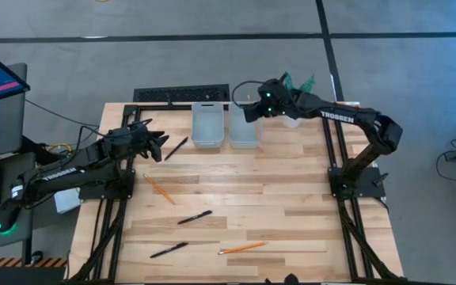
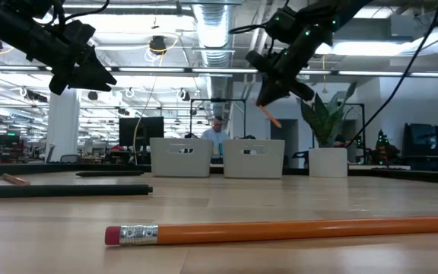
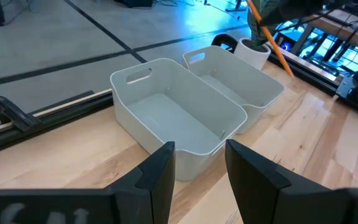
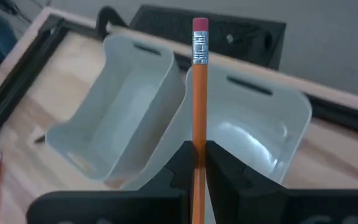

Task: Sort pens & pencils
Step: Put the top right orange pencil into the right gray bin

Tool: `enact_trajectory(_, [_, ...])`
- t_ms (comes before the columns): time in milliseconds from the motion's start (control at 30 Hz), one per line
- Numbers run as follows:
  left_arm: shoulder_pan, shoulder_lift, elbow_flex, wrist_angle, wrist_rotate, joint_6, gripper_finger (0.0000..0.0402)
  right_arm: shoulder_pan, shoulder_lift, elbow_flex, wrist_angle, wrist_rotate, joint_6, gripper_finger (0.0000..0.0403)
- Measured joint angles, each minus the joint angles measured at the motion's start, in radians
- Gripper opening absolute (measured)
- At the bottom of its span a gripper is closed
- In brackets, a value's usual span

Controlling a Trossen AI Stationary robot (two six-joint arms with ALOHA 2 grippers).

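My right gripper (image 4: 199, 163) is shut on an orange pencil (image 4: 199, 93) and hangs over the right grey tray (image 1: 244, 131) at the table's far edge. My left gripper (image 3: 197, 168) is open and empty, raised above the table's left side, next to a black pen (image 1: 176, 148). Two other pens (image 1: 195, 217) (image 1: 169, 250) and two orange pencils (image 1: 159, 190) (image 1: 244, 248) lie flat on the wood. The left grey tray (image 1: 207, 125) stands beside the right one. My right gripper pinches the pencil's shaft (image 4: 199, 140) between its two fingers, which lie along it. The eraser end (image 4: 200, 28) sticks out past the fingertips. The pencil is lifted clear and slants down below the gripper (image 2: 269, 116), above the tray.
A white pot with a plant (image 2: 328, 161) stands right of the trays. A black keyboard (image 1: 182, 95) lies behind the table's far edge. In the low view a pencil (image 2: 280, 228) and a pen (image 2: 67, 191) lie near the front. Bare wood spans the table's middle.
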Motion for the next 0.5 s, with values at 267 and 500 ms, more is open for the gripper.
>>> enact_trajectory(267, [0.0, 0.0, 0.0, 0.0, -0.016, 0.0, 0.0132, -0.015, 0.04, 0.001, 0.022, 0.022, -0.035, 0.0052])
enact_trajectory(500, [0.0, 0.0, 0.0, -0.005, -0.024, 0.0, 0.0132, 0.0, 0.135, 0.0, 0.058, 0.013, -0.054, 0.0052])
